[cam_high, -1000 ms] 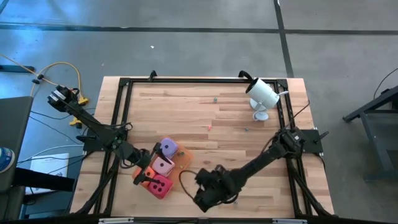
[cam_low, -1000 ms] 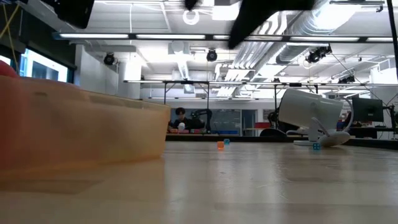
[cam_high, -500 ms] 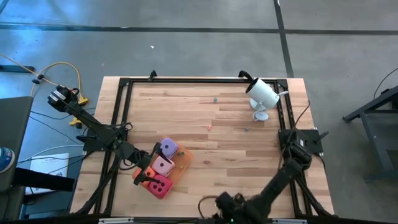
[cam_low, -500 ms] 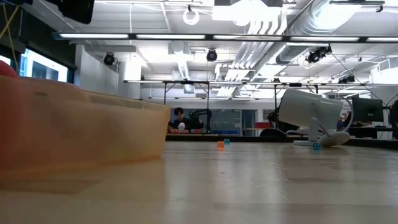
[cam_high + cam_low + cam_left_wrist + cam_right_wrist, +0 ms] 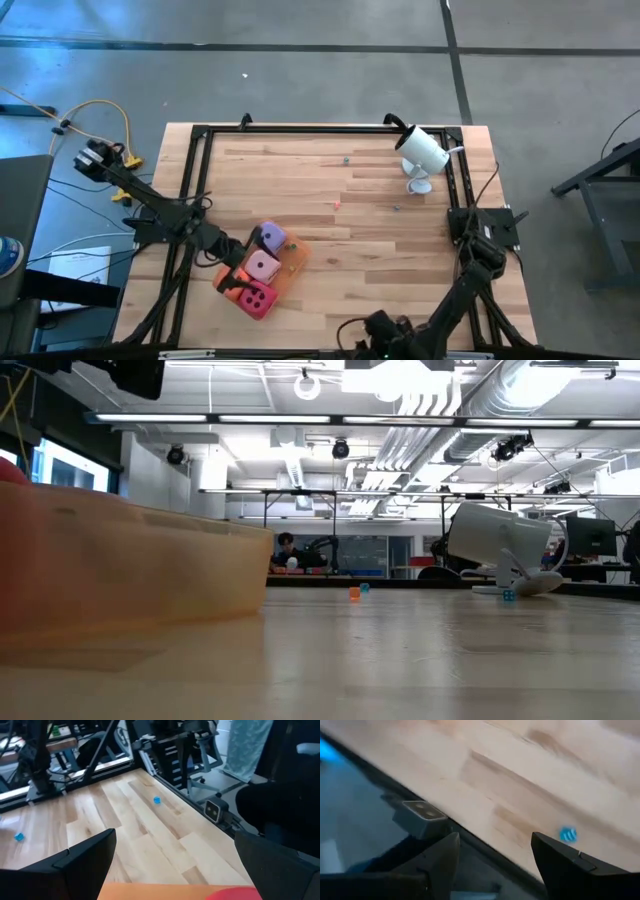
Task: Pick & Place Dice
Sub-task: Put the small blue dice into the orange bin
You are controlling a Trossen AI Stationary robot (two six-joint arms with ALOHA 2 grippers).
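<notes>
The left gripper (image 5: 172,865) has its two dark fingers (image 5: 75,862) spread wide apart with nothing between them. It hangs over the left end of the flat orange tray (image 5: 293,262), at the left front part of the light wooden table (image 5: 370,200). On that tray lie four soft cubes with dark pips: a purple die (image 5: 270,238) farthest back, a light pink die (image 5: 262,266) in the middle, and a magenta die (image 5: 257,298) nearest the front edge. The fourth, an orange die, is partly hidden by the left gripper. The right gripper (image 5: 492,857) has its fingers (image 5: 565,865) partly apart and empty, at the table's front edge, well apart from the tray. A white mug on a stand (image 5: 420,155) sits at the back right corner.
</notes>
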